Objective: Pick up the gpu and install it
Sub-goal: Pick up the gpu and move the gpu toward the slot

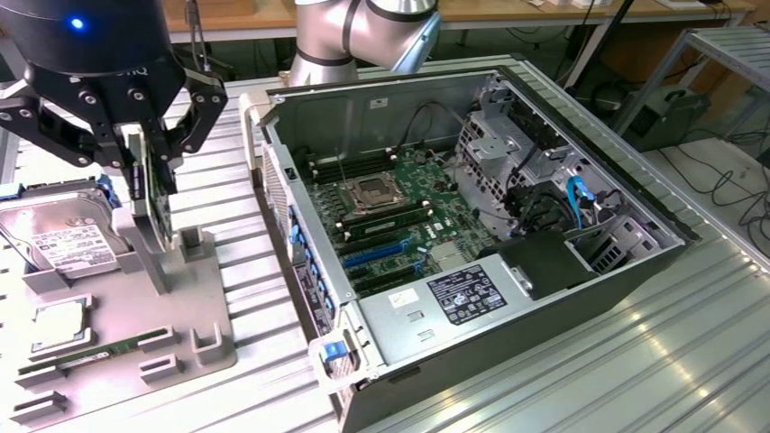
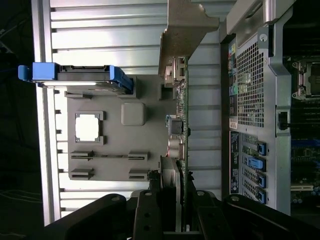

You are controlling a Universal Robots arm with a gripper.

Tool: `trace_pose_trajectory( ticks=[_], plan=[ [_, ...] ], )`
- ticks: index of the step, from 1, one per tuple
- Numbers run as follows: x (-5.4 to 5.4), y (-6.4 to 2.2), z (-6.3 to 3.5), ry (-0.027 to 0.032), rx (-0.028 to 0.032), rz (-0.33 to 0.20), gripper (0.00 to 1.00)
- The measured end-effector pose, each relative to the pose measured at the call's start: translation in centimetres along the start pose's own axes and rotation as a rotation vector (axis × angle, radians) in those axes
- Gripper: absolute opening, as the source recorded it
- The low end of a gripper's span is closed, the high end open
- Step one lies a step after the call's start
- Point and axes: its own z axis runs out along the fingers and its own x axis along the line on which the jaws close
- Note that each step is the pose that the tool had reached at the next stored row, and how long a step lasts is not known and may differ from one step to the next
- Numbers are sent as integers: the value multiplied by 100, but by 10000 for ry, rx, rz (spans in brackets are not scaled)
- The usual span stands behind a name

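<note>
Ribbed metal surface (image 1: 673,361) carries a grey tray (image 1: 180,298), just above which the pincer (image 1: 147,158) pinches the gpu (image 1: 151,207) upright by its top edge, likely so it can drop into the slots (image 1: 373,257) of the open case (image 1: 398,108) beyond.

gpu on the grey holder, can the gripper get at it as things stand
Probably yes: the gripper sits over the gpu, which stands on edge, with a finger against each side and the gpu held in between.
</note>
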Motion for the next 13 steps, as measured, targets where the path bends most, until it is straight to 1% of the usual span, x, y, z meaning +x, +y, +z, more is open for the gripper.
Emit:
trace_pose_trajectory(
  ticks=[7, 13],
  plan=[
    [-7, 1, -16, -2, 2, 1, 28],
    [-11, 1, -38, 0, 21, 1, 28]
  ],
)
